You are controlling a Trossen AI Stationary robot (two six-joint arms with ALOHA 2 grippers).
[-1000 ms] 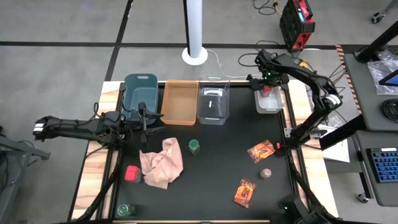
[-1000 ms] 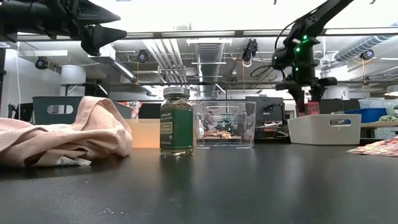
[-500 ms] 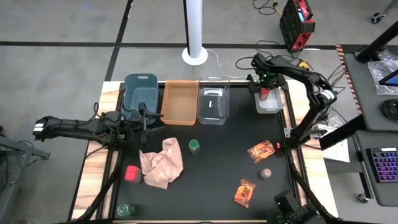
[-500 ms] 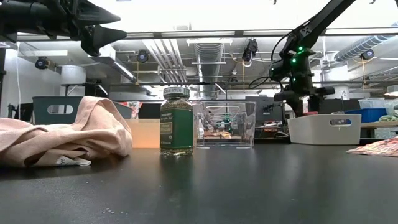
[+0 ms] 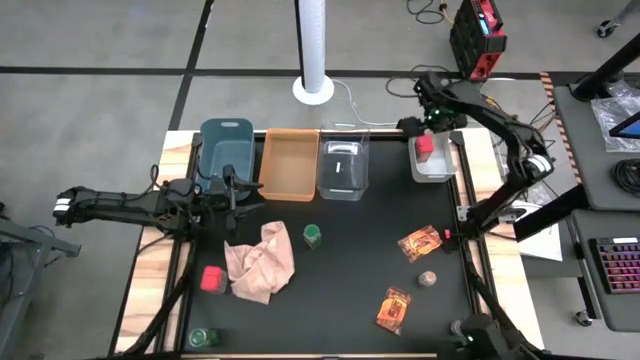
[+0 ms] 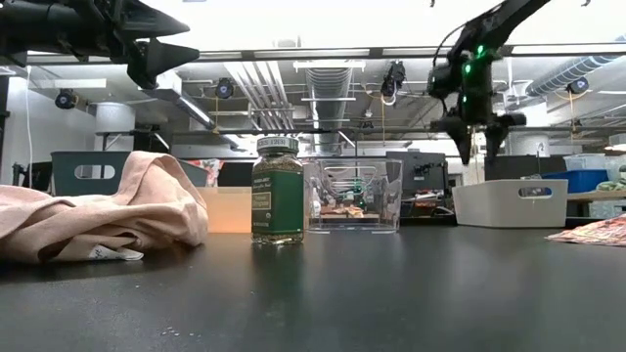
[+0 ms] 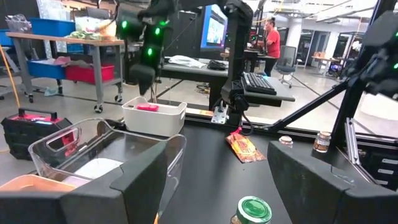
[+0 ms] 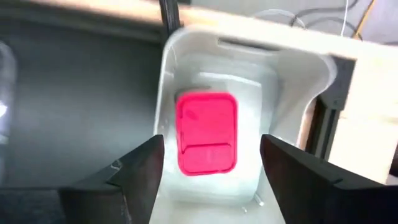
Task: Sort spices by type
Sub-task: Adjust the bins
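My right gripper [image 5: 428, 124] hangs open, pointing steeply down, just above the white bin [image 5: 437, 168] at the table's far right. A red-lidded boxy container [image 8: 206, 132] stands upright on the bin's floor, below and between the fingers, untouched. On the black mat stand a green-capped jar [image 5: 313, 236] and a tan-lidded jar [image 5: 427, 278]. Two foil packets [image 5: 419, 243] [image 5: 393, 308] lie flat on the right. A second red-lidded container [image 5: 211, 279] and another green-capped jar [image 5: 203, 338] sit near left. My left gripper [image 5: 236, 190] waits open and level by the teal bin [image 5: 227, 150].
An orange bin [image 5: 290, 163] and a clear bin [image 5: 343, 165] stand between the teal and white bins along the far edge. A crumpled pink cloth [image 5: 262, 262] lies left of centre. The mat between the cloth and the packets is bare but for a green-capped jar.
My right gripper dipped into the white bin with the red-lidded container, let go of it and has risen above the rim. The red-lidded container now stands on the bin's floor.
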